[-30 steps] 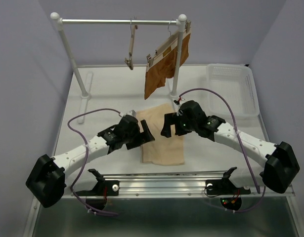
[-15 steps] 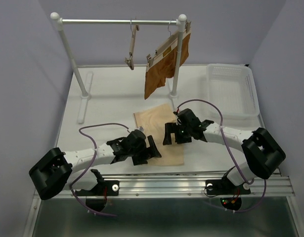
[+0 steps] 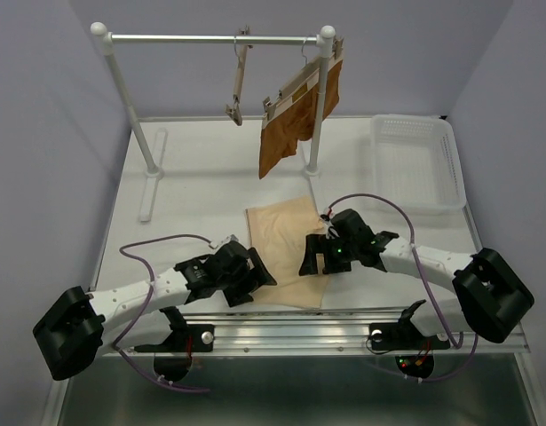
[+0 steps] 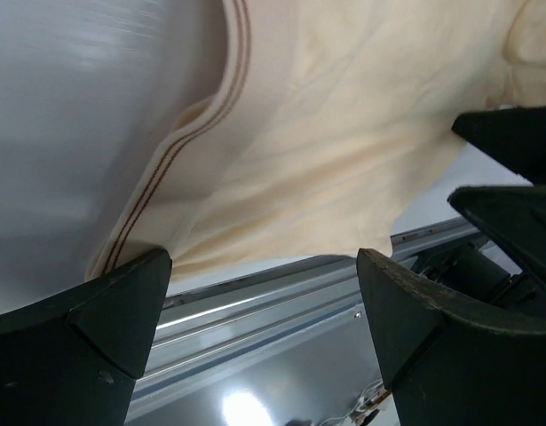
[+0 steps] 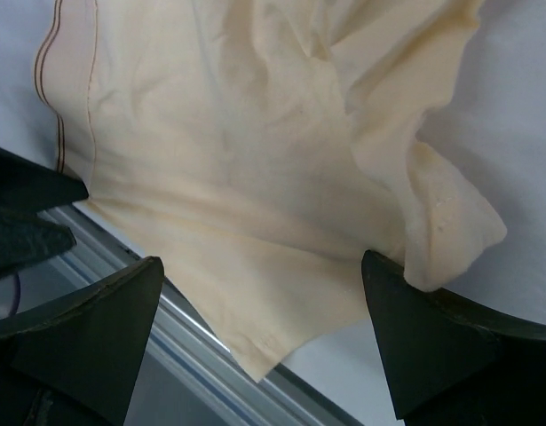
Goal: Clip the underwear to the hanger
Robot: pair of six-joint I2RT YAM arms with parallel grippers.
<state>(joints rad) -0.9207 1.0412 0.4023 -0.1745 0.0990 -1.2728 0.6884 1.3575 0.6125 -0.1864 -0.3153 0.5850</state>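
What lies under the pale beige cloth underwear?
White table top shows around the pale beige cloth underwear, and its near edge overlaps the silver metal rail. Anything beneath the cloth is covered.

Underwear (image 4: 344, 115): cream cloth, rumpled, lying on the white worktop (image 4: 86, 106).
Waistband (image 4: 179, 142): brown-striped, curving along the underwear's edge beside the bare worktop.
Left hand (image 4: 264, 266): fingers (image 4: 113, 311) spread wide, tips just beside the underwear's hem, gripping nothing.
Rail (image 4: 281, 302): metal, running alongside that hem.
Right hand (image 4: 459, 160): dark, opposite the waistband.
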